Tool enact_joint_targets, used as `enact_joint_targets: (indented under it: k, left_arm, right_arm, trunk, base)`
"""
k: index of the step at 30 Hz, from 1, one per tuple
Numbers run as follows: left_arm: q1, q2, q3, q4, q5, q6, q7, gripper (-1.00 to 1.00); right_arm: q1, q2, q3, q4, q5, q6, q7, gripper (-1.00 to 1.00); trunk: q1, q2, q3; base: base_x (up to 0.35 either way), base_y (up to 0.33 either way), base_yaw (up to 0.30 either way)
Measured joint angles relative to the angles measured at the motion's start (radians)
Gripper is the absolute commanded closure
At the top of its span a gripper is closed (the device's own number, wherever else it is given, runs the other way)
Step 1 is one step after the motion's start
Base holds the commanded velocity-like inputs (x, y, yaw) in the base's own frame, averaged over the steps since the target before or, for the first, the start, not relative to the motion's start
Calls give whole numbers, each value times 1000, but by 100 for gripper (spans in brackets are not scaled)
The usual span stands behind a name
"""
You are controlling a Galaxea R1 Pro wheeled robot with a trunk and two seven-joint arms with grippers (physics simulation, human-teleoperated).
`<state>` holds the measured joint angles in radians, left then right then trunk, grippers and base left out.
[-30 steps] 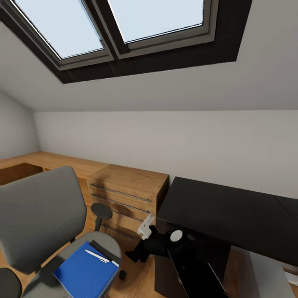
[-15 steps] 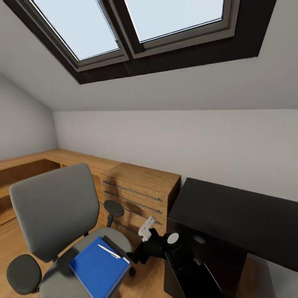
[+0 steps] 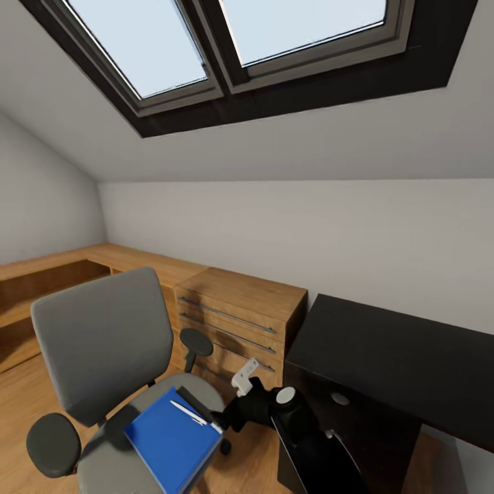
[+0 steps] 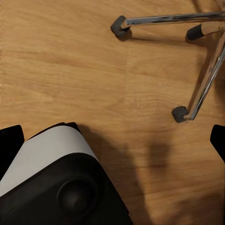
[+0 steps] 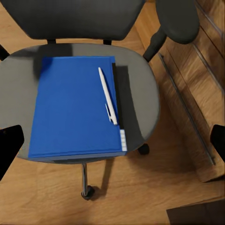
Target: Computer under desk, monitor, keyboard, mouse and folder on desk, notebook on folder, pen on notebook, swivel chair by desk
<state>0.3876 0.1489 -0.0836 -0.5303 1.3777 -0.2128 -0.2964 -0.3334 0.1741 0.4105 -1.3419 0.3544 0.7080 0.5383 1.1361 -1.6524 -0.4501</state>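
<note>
Right wrist view has your right jaws (image 5: 112, 140) hanging spread wide, holding nothing, pretty much straight above the folder (image 5: 75, 107), so I'd say you're on the folder step: get it off the swivel chair (image 5: 140, 89) and over to the bench (image 3: 405, 363). The folder lies flat on the seat under the jaws, long axis running from the backrest toward the seat's front edge, and its white page edges look to be on the front end. A white pen (image 5: 108, 96) lies on top, roughly parallel to that long axis, near the folder's edge on the drawer unit (image 3: 240, 322) side, with a dark strip just past that edge, maybe the notebook, hard to say. Next you'll want to drop down and pinch a folder edge that overhangs, probably dealing with the pen first so it doesn't roll off. Your left jaws (image 4: 112, 136) are open too, just above the wood floor (image 4: 70, 61) by the chrome chair legs (image 4: 206, 79).
</note>
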Motion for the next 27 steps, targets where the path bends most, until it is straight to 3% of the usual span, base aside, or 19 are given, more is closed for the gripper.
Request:
enact_joint_targets:
  k: [5, 27]
  left_arm:
    - [0, 0, 0, 0, 0, 0, 0, -100]
    - [0, 0, 0, 0, 1, 0, 0, -100]
  right_arm:
    - [-13, 0, 5, 41, -10, -1, -49, -100]
    - [-88, 0, 7, 199, -88, -18, -63, -100]
  trunk:
    - [0, 0, -8]
    - [0, 0, -44]
  base:
    - [0, 0, 2]
    - [0, 0, 36]
